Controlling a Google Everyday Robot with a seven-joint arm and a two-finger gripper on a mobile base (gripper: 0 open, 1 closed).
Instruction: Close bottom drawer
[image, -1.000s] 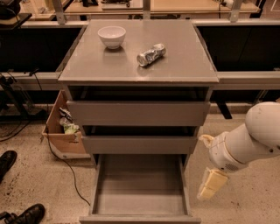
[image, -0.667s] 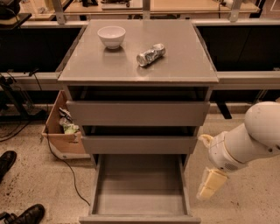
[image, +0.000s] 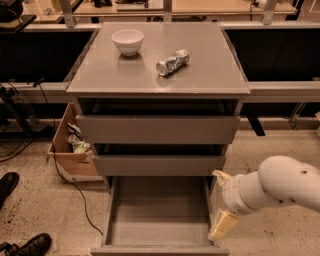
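The white arm comes in low from the right, with its pincer pointing down and leftward.

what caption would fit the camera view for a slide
Gripper beside the right side of the open bottom drawer; white bowl and silver can on the cabinet top

We see 1 arm, a thick, smooth, glossy white tube with a rounded bulge and a few small dark specks on its shell. A thin dark seam rings it where a shorter white wrist section begins. The gripper, low at the right of the view, ends the arm in pale cream-yellow parts, 1 small and pointed, 1 a longer flat block.
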